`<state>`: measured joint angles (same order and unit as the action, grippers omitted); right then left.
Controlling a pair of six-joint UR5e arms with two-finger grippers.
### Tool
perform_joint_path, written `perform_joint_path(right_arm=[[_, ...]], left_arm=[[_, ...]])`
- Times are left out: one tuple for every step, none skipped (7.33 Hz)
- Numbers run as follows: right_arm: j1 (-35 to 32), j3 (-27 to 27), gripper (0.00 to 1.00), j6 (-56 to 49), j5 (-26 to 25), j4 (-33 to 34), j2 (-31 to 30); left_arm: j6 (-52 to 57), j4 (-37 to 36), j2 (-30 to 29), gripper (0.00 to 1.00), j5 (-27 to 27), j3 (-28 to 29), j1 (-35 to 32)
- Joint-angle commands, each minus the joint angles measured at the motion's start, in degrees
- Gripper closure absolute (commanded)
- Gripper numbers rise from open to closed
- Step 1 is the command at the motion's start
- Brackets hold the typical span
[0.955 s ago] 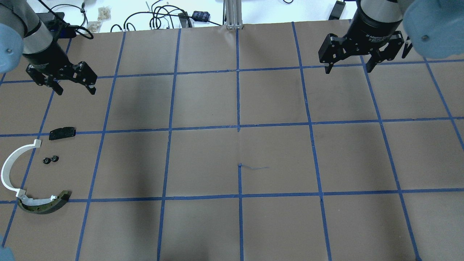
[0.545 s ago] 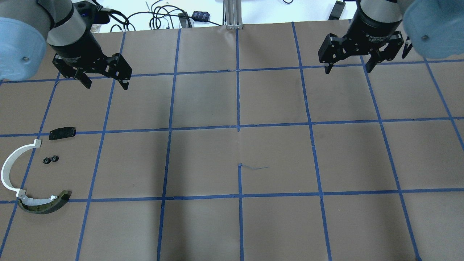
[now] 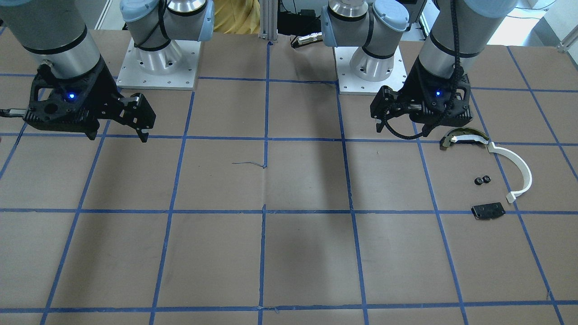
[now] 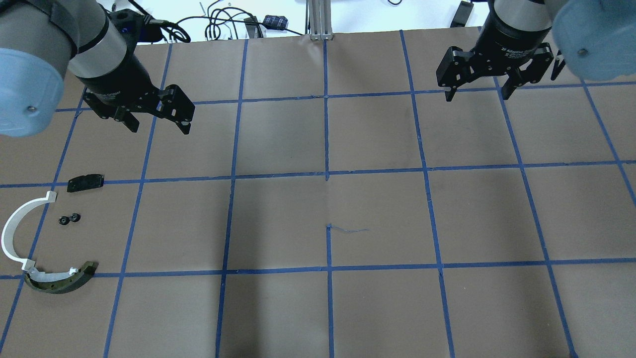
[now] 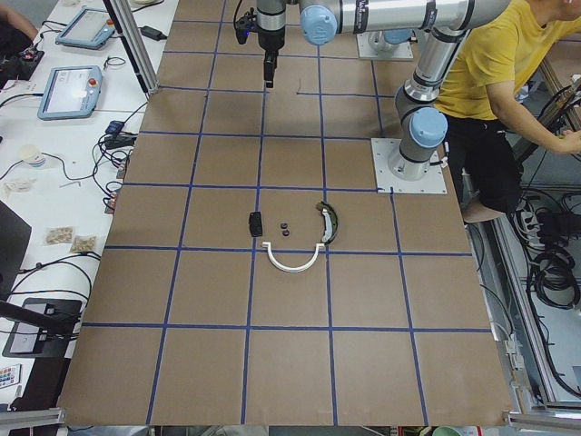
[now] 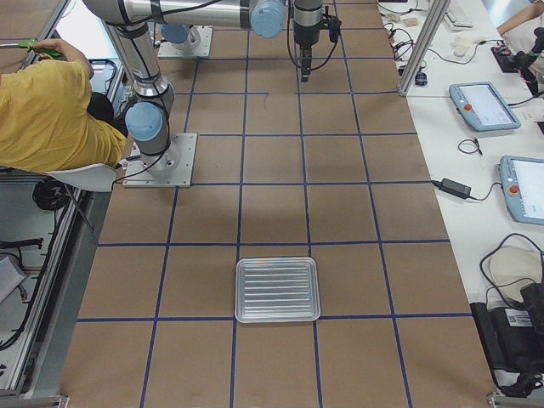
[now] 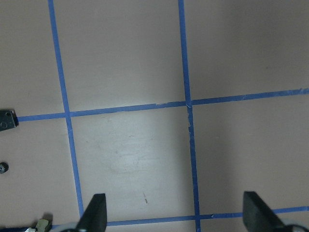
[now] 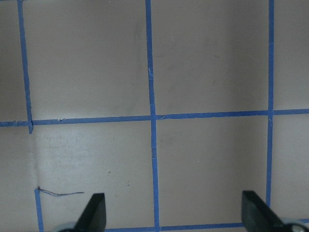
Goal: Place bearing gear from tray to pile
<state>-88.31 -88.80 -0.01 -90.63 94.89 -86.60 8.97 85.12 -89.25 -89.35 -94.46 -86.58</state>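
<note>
Two small black bearing gears (image 4: 68, 219) lie side by side on the table inside the pile, also seen in the front view (image 3: 482, 180). Around them lie a white curved strip (image 4: 15, 231), a dark-and-tan curved piece (image 4: 59, 282) and a flat black block (image 4: 85, 182). The ribbed silver tray (image 6: 276, 290) shows only in the right exterior view and looks empty. My left gripper (image 4: 160, 128) is open and empty, hovering to the right of the pile. My right gripper (image 4: 478, 96) is open and empty at the far right.
The table is brown paper with a blue tape grid (image 4: 328, 174). Cables and small devices (image 4: 223, 25) lie beyond its far edge. The left wrist view catches the block's edge (image 7: 5, 120) and one gear (image 7: 4, 166) at its left border. A person in yellow (image 6: 51, 119) sits by the robot.
My left gripper has moved to the right and a little nearer, staying open and empty. The right gripper and the pile have not moved.
</note>
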Motion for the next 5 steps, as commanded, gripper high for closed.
perform_joint_path(right_arm=[[0.1, -0.5, 0.0, 0.1, 0.1, 0.1, -0.1], [0.1, -0.8, 0.0, 0.1, 0.0, 0.1, -0.1], [0.1, -1.2, 0.0, 0.1, 0.0, 0.1, -0.3], [0.1, -1.2, 0.0, 0.1, 0.0, 0.1, -0.4], [0.1, -1.3, 0.0, 0.1, 0.0, 0.1, -0.4]], left_arm=[[0.7, 0.3, 1.3, 0.0, 0.4, -1.2, 0.4], [0.7, 0.4, 1.2, 0.0, 0.4, -1.3, 0.5], [0.7, 0.3, 1.2, 0.0, 0.4, -1.6, 0.5], [0.8, 0.2, 1.2, 0.0, 0.5, -2.0, 0.5], [0.8, 0.2, 1.2, 0.0, 0.5, -2.1, 0.8]])
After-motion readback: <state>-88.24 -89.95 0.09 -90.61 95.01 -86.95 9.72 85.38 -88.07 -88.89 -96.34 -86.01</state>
